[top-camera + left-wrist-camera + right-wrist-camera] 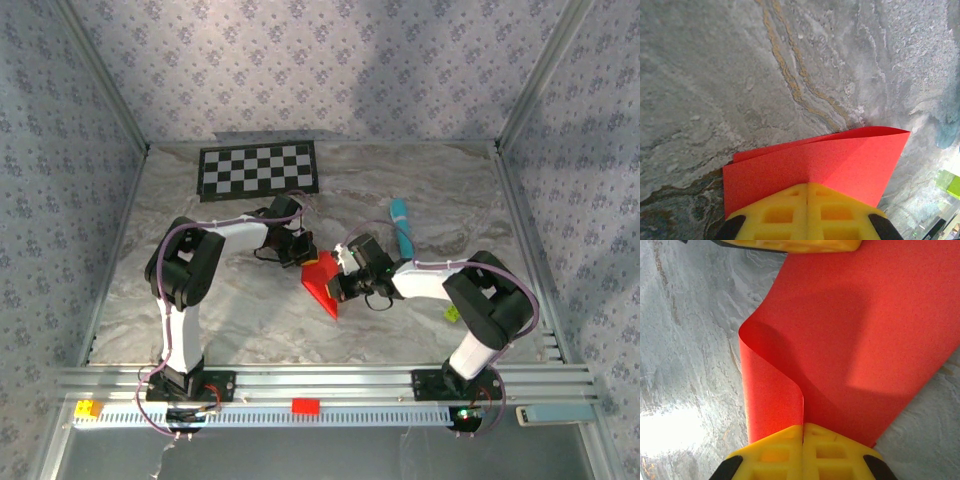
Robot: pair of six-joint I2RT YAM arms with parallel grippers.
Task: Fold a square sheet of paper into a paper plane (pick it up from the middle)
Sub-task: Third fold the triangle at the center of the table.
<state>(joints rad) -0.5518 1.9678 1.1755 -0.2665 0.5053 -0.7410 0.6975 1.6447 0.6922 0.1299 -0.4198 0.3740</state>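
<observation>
My left gripper [807,187] pinches the red paper [840,160], which is folded double. Beyond the paper lies the grey marbled table [740,75].

A checkerboard [259,170] lies at the marble table's [430,175] far edge, a teal stick [402,224] right of centre. A red block [305,405] and a yellow block [88,409] sit on the near rail [330,378]. A small green thing [452,313], perhaps a block, lies right.

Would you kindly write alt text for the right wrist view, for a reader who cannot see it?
The right pincer, shut, pinches a curled fold of the red sheet of paper, which spreads upward over the grey marbled table. At the top edge, the left pincer's yellow fingers meet the sheet's far side.
</observation>
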